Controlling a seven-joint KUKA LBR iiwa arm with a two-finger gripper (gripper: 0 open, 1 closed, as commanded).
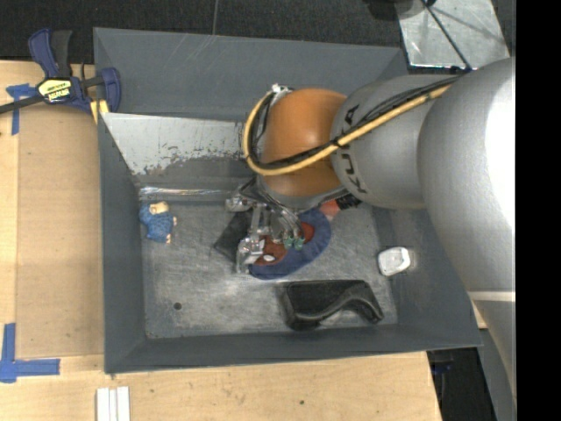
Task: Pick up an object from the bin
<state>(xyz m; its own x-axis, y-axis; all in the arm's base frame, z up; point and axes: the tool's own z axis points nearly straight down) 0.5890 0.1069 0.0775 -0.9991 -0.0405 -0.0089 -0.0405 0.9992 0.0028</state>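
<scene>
Your gripper (254, 246) is down in the middle of the bin (123, 323), its metal tip over the left edge of a dark blue round flat piece (314, 246), possibly cloth, which carries small red and green bits. A black flat thing (230, 235) lies just beside it on the left. You can't make out whether the gripper is clenched or released. 1 black curved piece (329, 303) lies by the front wall, 1 small white thing (394, 260) at right, and 1 small blue toy (158, 224) well apart at left.
</scene>
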